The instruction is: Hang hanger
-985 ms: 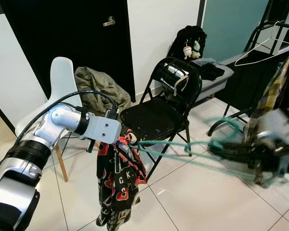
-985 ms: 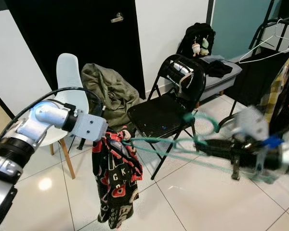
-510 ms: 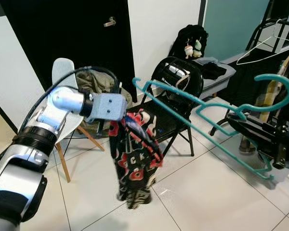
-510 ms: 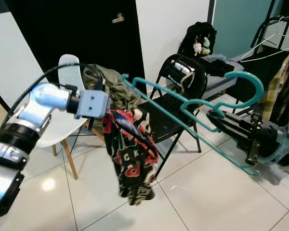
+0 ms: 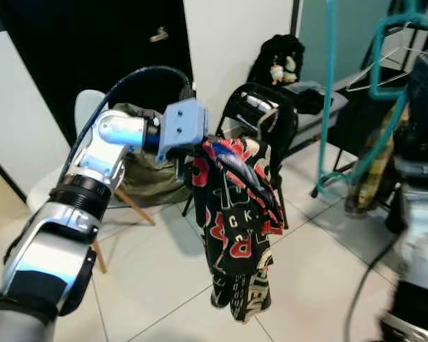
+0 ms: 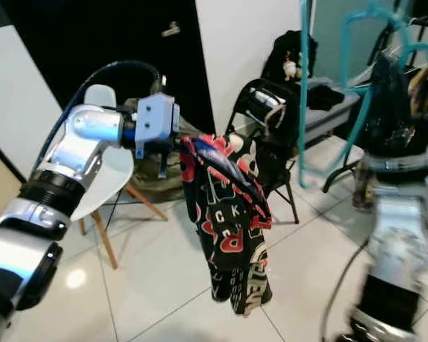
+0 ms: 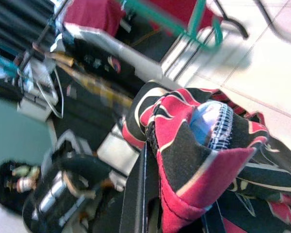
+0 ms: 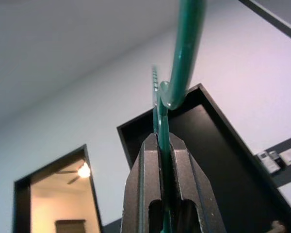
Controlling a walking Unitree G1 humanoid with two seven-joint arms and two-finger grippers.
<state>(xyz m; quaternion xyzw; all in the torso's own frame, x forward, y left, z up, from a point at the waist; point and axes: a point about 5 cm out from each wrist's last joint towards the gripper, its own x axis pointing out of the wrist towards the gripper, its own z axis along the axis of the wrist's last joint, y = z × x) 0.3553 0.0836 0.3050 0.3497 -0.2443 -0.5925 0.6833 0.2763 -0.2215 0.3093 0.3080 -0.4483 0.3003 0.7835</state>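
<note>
Above the tiled floor (image 5: 164,285), both arms are raised with their loads.
Head views: left gripper (image 5: 200,146) clamps a red-black shirt (image 5: 235,221); the green hanger (image 5: 357,92) stands upright at right. Right wrist view: right gripper (image 8: 165,160) fingers pinch the hanger's wire, hook above them.

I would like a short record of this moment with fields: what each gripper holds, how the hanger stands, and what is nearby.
left gripper: jaws shut on the patterned garment, which hangs down freely
right gripper: jaws shut on the teal hanger
hanger pose: raised, standing nearly upright
nearby: black folding chair behind the garment; clothes rack on the right
task status: hanger not yet hung
</note>
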